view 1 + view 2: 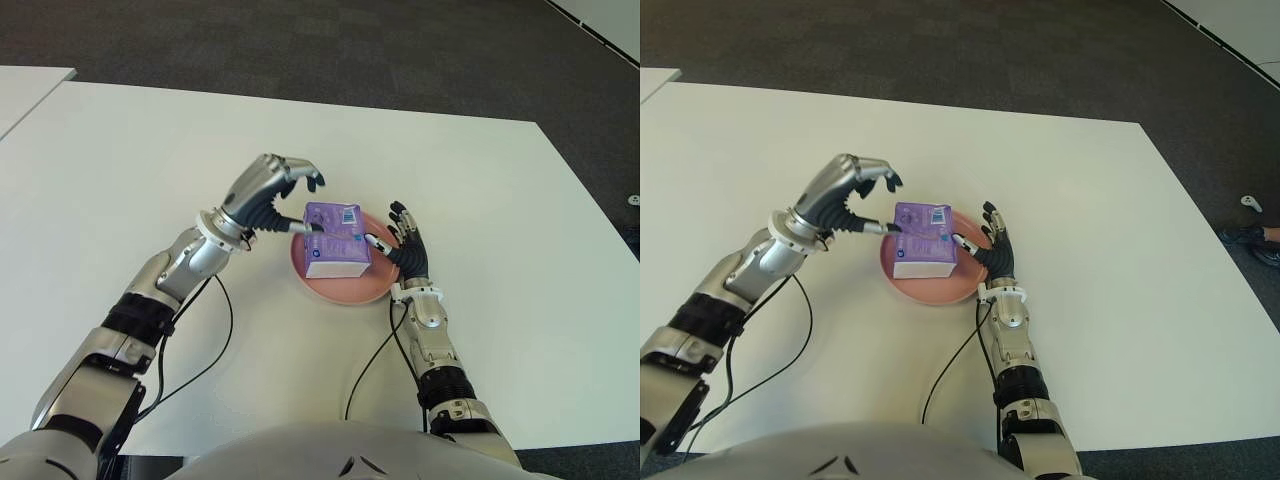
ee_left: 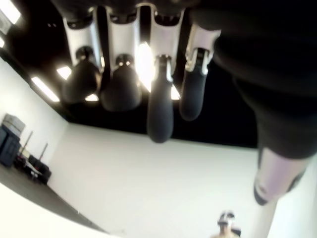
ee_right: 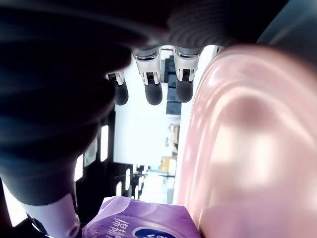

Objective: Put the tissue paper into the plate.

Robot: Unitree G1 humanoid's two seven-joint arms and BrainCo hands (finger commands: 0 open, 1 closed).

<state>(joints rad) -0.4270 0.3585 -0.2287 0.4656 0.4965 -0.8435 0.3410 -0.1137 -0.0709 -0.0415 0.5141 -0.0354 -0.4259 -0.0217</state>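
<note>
I log one pink plate (image 1: 345, 290) on white table (image 1: 120, 180), holding one purple tissue pack (image 1: 335, 240); left hand (image 1: 275, 195) beside pack, fingers loose, empty; right hand (image 1: 405, 245) at plate rim, fingers extended, empty

Tissue pack in plate, my hands on either side of it.

The purple plastic-wrapped pack of tissue paper (image 1: 335, 240) lies in the round pink plate (image 1: 345, 291), filling its middle and far part. The plate sits on the white rectangular table (image 1: 120, 170), about mid-table and a little to my right. My left hand (image 1: 272, 195) is just left of the plate, raised over the table, its thumb tip reaching the pack's left edge; fingers loosely curled round nothing. My right hand (image 1: 405, 245) is at the plate's right rim, fingers extended beside the pack. Dark carpeted floor (image 1: 300, 50) lies beyond the table's far edge.
</note>
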